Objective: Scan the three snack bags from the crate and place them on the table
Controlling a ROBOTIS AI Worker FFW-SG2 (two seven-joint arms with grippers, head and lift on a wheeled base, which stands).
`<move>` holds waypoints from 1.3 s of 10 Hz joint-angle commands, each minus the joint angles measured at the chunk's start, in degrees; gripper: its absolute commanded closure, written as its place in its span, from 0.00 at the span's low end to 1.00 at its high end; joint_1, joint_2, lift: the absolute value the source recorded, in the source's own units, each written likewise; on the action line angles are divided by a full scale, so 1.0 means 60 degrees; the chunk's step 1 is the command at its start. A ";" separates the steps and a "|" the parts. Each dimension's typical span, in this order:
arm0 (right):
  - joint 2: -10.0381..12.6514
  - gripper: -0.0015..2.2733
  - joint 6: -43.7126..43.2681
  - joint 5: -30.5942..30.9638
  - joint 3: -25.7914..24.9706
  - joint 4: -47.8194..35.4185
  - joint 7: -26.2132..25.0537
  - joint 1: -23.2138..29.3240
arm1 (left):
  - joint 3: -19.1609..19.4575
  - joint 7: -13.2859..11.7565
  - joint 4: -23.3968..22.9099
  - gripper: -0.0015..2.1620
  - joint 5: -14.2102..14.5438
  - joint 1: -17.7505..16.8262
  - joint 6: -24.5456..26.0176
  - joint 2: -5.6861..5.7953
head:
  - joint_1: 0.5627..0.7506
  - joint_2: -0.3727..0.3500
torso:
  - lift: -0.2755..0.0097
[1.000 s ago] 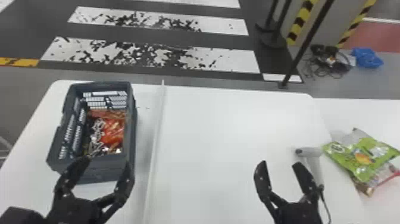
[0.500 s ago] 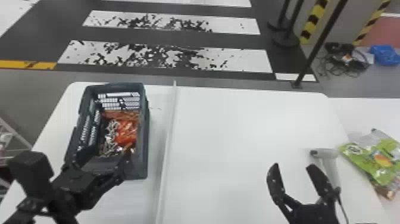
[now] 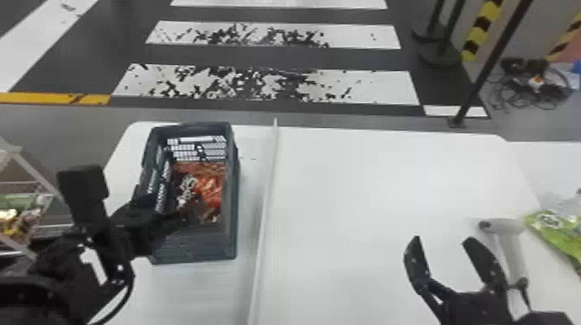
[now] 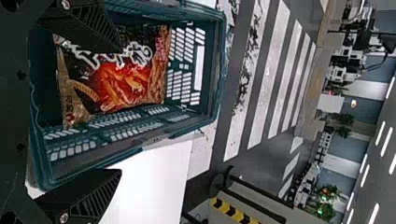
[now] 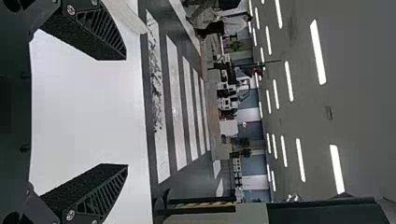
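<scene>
In the head view my left gripper (image 3: 173,220) is over the near left part of the dark crate (image 3: 194,246), where a red and black snack bag (image 3: 209,190) lies. The left wrist view has the left gripper (image 4: 114,112) open, one finger over the crate (image 4: 219,70) and the other beside its wall, with the snack bag (image 4: 126,84) lying inside. My right gripper (image 3: 441,242) stands open above the table's right part, left of the grey scanner (image 3: 512,246). The right wrist view shows this gripper (image 5: 126,112) with nothing between its fingers. A green snack bag (image 3: 557,229) lies at the right.
A thin white divider (image 3: 263,207) runs front to back across the white table (image 3: 367,181), right of the crate. At the far left stands a wire rack (image 3: 30,194) holding colourful items. A black post (image 3: 488,65) rises behind the table.
The left gripper has turned and shifted to the crate's near left side. The head view has swung left, so the table and crate sit farther right in it. My right gripper remains open beside the scanner.
</scene>
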 commanded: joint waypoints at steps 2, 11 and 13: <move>-0.0287 0.05 0.0975 0.0018 0.0221 -0.0001 0.0000 -0.0378 | 0.0132 0.0625 0.0482 0.04 -0.0030 -0.0980 0.0862 -0.0016 | 0.70 0.62 | 0.84; -0.0770 0.05 0.1356 -0.0289 0.0279 0.0043 0.0000 -0.0568 | -0.0893 0.1738 0.3207 0.10 -0.0689 -0.4540 0.3909 0.0365 | 0.70 0.67 | 0.84; -0.0844 0.05 0.1356 -0.0363 0.0279 0.0043 0.0000 -0.0568 | -0.1040 0.1753 0.3793 0.10 -0.0777 -0.4965 0.4114 0.0350 | 0.70 0.66 | 0.84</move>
